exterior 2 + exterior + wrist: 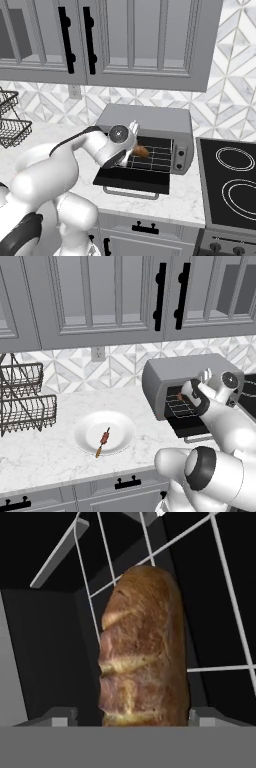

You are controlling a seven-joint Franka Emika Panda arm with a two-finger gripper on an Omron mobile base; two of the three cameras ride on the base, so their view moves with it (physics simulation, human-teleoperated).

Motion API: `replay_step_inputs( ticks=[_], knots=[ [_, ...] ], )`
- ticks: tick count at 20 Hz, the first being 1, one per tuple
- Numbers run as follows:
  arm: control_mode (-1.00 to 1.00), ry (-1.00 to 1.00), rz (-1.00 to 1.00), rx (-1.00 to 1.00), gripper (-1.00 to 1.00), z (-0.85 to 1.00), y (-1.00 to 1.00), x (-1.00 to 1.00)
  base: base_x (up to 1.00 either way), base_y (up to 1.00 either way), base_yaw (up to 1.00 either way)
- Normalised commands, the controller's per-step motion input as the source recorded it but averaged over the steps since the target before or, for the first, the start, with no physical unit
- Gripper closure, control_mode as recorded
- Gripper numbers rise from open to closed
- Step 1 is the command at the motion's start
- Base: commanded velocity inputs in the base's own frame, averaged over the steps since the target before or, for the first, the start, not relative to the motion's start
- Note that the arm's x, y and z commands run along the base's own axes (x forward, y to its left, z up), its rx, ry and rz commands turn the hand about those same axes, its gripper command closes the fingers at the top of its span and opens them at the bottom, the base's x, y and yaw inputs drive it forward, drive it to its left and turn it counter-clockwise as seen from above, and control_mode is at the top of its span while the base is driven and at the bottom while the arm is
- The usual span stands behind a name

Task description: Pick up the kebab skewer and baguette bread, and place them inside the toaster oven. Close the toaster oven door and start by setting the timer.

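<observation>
The baguette bread (142, 652) lies lengthwise on the wire rack inside the toaster oven (185, 368), a golden-brown loaf between my fingertips. My gripper (132, 717) reaches into the oven mouth and stands open, with a small gap showing beside the loaf on the left. From the right base view the baguette bread (141, 151) shows just past my gripper (133, 142) in the toaster oven (145, 117). The toaster oven door (132, 180) hangs flat and open in front. The kebab skewer (103, 440) rests on a white plate (82, 428), left of the oven.
A dark wire dish rack (22, 401) stands at the counter's far left. A black stovetop (230, 180) lies right of the oven. Grey wall cabinets (100, 296) hang above. Bare marble counter (45, 456) runs in front of the plate.
</observation>
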Motion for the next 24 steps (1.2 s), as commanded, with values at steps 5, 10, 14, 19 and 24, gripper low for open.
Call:
replay_step_inputs(
  ticks=[5,10,14,19,24],
  knots=[
    [-1.0,0.28,0.01,0.0,-1.0,0.0,0.0,0.09,0.0,0.0,0.0],
    [-1.0,0.19,0.04,0.0,-1.0,0.0,-0.05,0.01,0.0,0.0,0.0],
    [-1.0,0.06,0.04,-0.01,-1.0,0.01,0.0,-0.45,0.0,0.0,0.0],
    [-1.0,0.03,0.15,-0.06,-1.0,0.05,0.61,-0.98,0.0,0.0,0.0],
    [-1.0,0.12,0.31,-0.05,-1.0,0.39,0.97,-0.35,0.0,0.0,0.0]
  ],
)
